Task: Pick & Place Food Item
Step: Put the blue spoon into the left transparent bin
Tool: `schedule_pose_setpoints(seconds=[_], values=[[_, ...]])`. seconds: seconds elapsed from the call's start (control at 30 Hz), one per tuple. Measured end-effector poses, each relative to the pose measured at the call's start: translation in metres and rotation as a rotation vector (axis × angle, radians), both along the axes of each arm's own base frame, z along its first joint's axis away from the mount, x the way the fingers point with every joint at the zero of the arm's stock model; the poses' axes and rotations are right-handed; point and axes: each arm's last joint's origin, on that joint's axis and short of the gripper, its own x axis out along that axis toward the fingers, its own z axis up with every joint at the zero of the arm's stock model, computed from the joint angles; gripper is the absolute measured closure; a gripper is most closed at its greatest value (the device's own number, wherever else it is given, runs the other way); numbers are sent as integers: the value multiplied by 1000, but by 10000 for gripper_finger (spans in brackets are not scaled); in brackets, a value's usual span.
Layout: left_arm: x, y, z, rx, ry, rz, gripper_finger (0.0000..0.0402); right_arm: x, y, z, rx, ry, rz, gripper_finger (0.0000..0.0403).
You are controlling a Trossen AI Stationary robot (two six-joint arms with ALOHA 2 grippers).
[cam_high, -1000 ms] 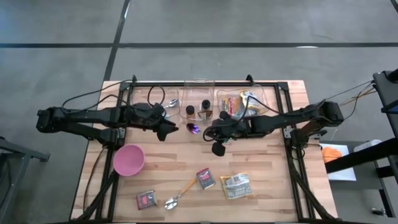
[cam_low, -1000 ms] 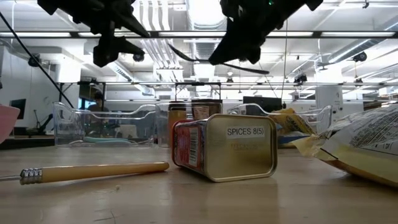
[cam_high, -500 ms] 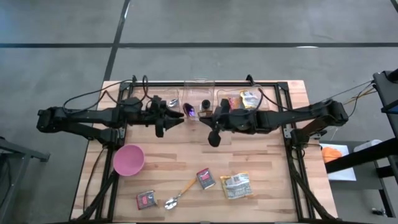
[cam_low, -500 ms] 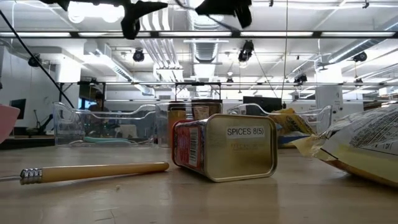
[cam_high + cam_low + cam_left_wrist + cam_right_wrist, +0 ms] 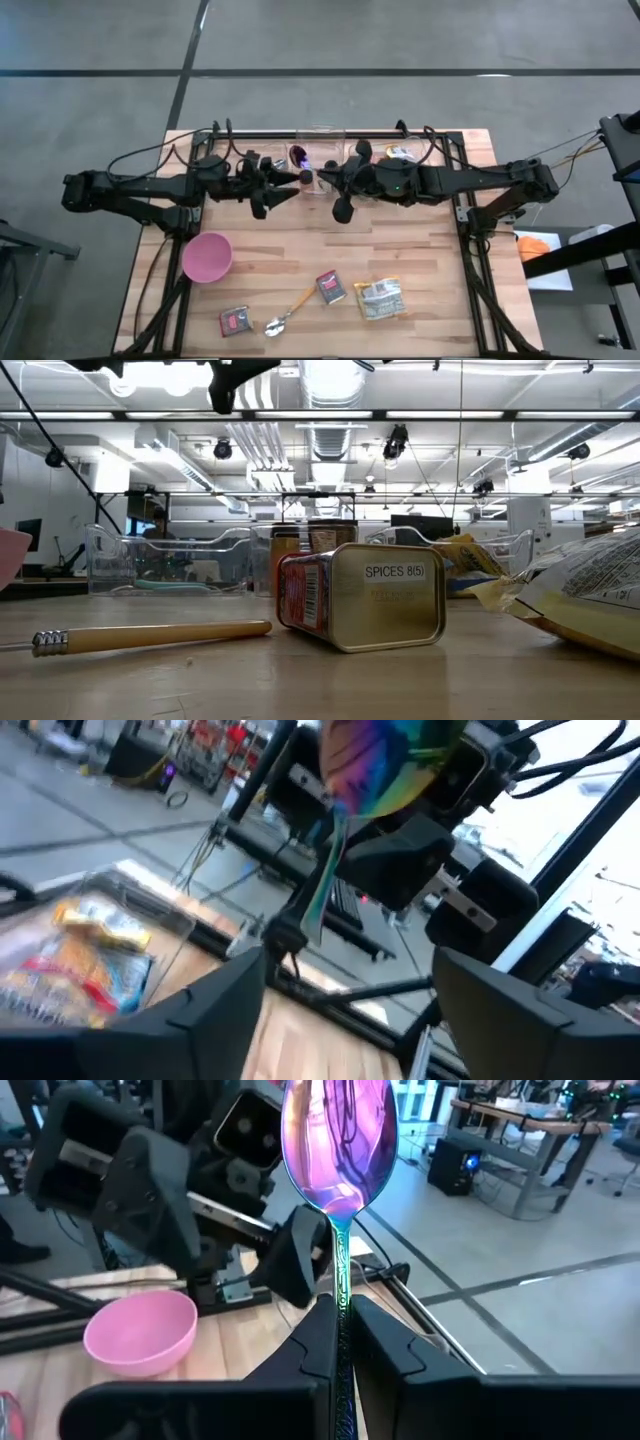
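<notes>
Progress: the pick looks done. The iridescent spoon point(image 5: 338, 1140) is up off the surface point(image 5: 420, 250) and held in the air; no placing has happened yet, and where it is meant to go cannot be told from the scene.
Right claw point(image 5: 338, 1342): fingers together, clamped on the spoon's thin handle, the bowl standing straight out past the fingertips.
Left claw point(image 5: 345, 985): fingers apart, nothing between them; it faces the right claw closely, the spoon's bowl just ahead of it and slightly above.
Spoon, look: a glossy metal bowl with a purple-to-blue rainbow sheen, mirror-like, on a narrow teal-green stem. From above it shows as a small purple spot point(image 5: 299, 157) between the two claws.
Spoon, place: just beyond the right claw's tips, over the clear bins point(image 5: 320, 140) at the far edge of the surface.
Left to do: carry the spoon to its spot and let go. This may be a hand-over to the left claw, judging by how the two face each other, though that is only a guess.
Other items: pink bowl point(image 5: 207, 256) below and behind the left claw; spice tin point(image 5: 360, 596), wooden-handled spoon point(image 5: 150, 636) and snack packet point(image 5: 379, 297) lie well clear of both claws, untouched.
</notes>
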Motion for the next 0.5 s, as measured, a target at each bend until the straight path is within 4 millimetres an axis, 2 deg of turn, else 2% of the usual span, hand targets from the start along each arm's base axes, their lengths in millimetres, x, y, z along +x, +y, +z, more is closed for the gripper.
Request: schedule_pose_setpoints(seconds=[0.2,0.5], values=[[13,3,-5,-63,-38,83,62,0,0,-1,16,-4,-7,388],[32,7,-3,-85,-76,171,55,0,0,-1,17,-6,-27,388]])
